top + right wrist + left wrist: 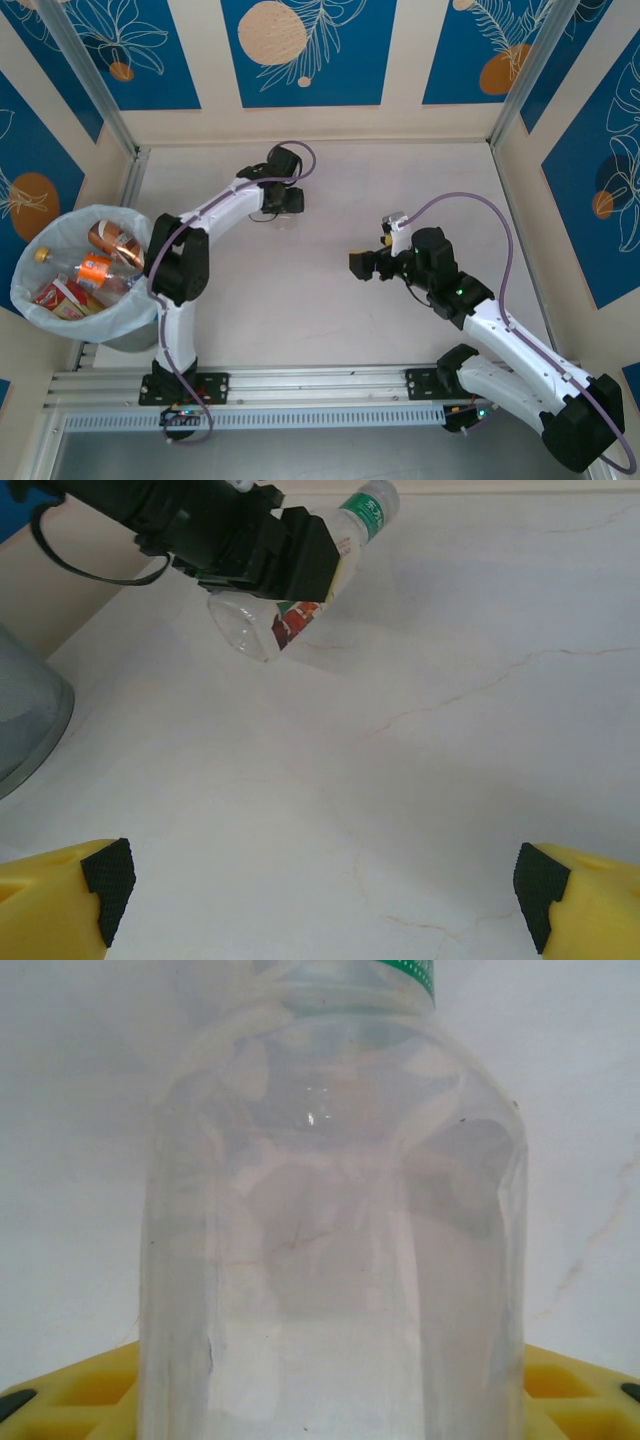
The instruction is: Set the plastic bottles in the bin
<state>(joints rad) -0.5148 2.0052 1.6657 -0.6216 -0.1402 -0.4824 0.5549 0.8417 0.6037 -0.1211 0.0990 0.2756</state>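
Clear plastic, crinkled and see-through, takes up most of the left wrist view: a clear plastic bottle (330, 1260) with a green band at its neck sits between the yellow fingers (70, 1390) of the left tool (283, 197), whose roots show at either side of the bottle's base. Seen from the right wrist, the same bottle (250, 625) appears slanted under the black body of that left tool (250, 545), its white cap toward the far wall, its rounded base toward the camera and a red and white label around its middle. The fingers straddle the bottle closely, but I cannot tell whether they press on it or whether it is off the pale marbled table (330, 330). The left arm stretches from its base to the far middle of the table to get there. The right tool (365, 265) hangs over the middle of the table, well apart from the bottle, with its yellow fingers and black pads (108, 880) spread wide and nothing between them. At the left edge stands the round grey bin (125, 335) lined with a translucent white bag, well apart from the bottle. Inside it lie an orange-labelled bottle (97, 270), a copper-brown can (115, 240) and a red carton (60, 298).
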